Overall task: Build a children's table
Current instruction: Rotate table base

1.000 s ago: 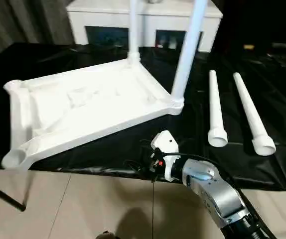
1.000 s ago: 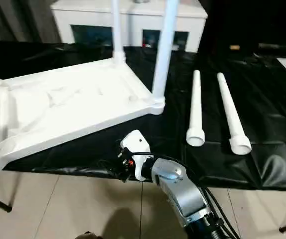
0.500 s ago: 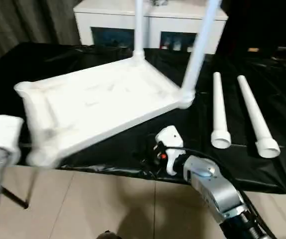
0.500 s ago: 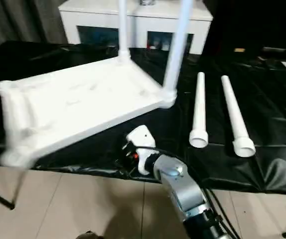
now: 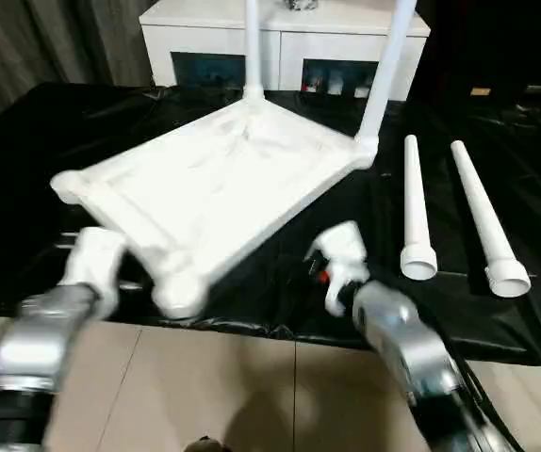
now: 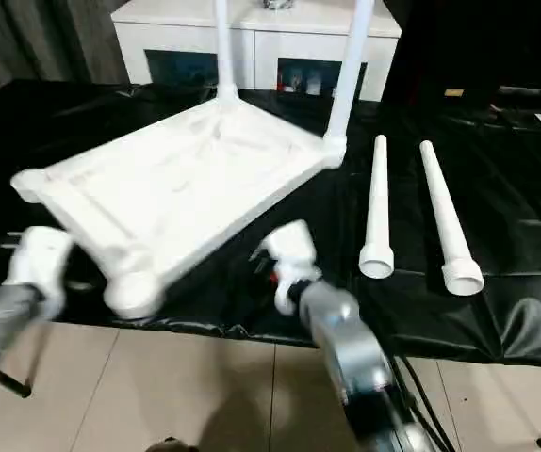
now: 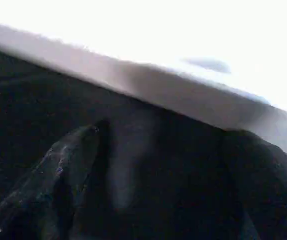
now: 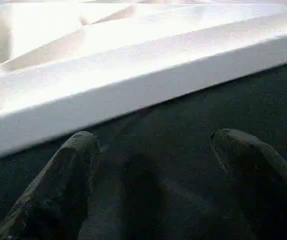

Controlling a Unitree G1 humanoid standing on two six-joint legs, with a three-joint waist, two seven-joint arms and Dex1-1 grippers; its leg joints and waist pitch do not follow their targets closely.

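Observation:
The white tabletop (image 5: 214, 179) lies ribbed side up on the black-covered table (image 5: 35, 160). Two white legs stand in its far corner sockets (image 5: 252, 47) (image 5: 384, 75). The near socket (image 5: 178, 294) and the left socket (image 5: 68, 184) are empty. Two loose legs (image 5: 412, 207) (image 5: 478, 212) lie side by side to the right. My left gripper (image 7: 166, 137) is open, just short of the tabletop's rim (image 7: 183, 95). My right gripper (image 8: 153, 136) is open too, its fingers (image 8: 78, 150) over the black cloth close to the rim (image 8: 133, 85). Nothing sits between either pair of fingers.
A white cabinet with glass fronts (image 5: 285, 38) stands behind the table. The table's front edge runs just behind my forearms (image 5: 44, 330) (image 5: 393, 330), with tiled floor (image 5: 223, 386) below. The near socket corner overhangs close to that edge.
The tabletop has turned: its near corner swung right along the front edge, its far-right corner went back. My left arm came down and right into view; my right arm moved forward.

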